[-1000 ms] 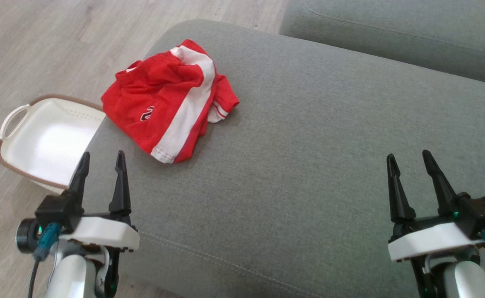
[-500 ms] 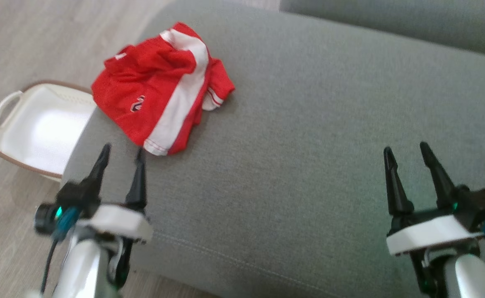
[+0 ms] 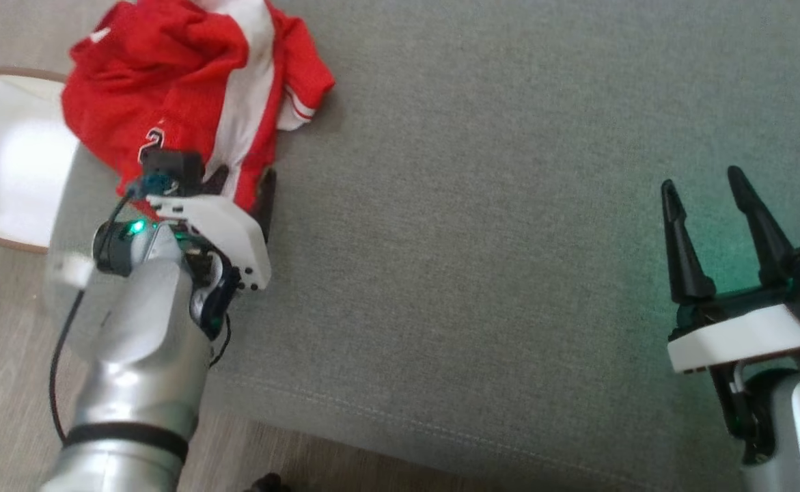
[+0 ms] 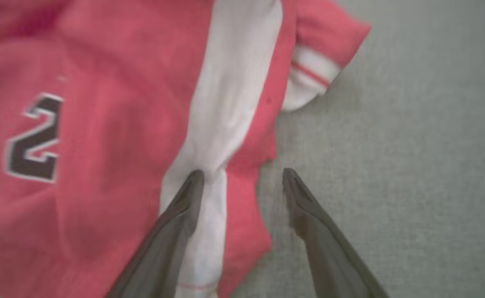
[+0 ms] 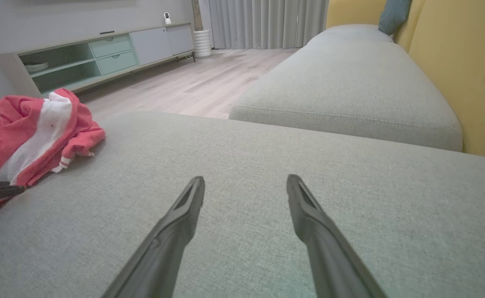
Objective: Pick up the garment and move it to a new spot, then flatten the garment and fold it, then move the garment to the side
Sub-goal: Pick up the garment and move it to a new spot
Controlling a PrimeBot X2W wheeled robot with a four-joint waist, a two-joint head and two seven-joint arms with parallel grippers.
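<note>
A: "Crumpled red mesh jersey with white stripe (image 3: 167,89) runs off the top edge!"
B: "White plastic basket (image 3: 10,157) beside it, cropped too. Left gripper (image 3: 242,179) at its hem, fingers (image 3: 265,198) half-hidden behind its own wrist."

stretched well forward on the left, silver forearm (image 3: 136,355) angled up, left gripper (image 4: 243,171) tipped downward, fingers spread apart. over on the right, held low with the right gripper (image 3: 701,176) level, fingers parted, pointing straight ahead.
</note>
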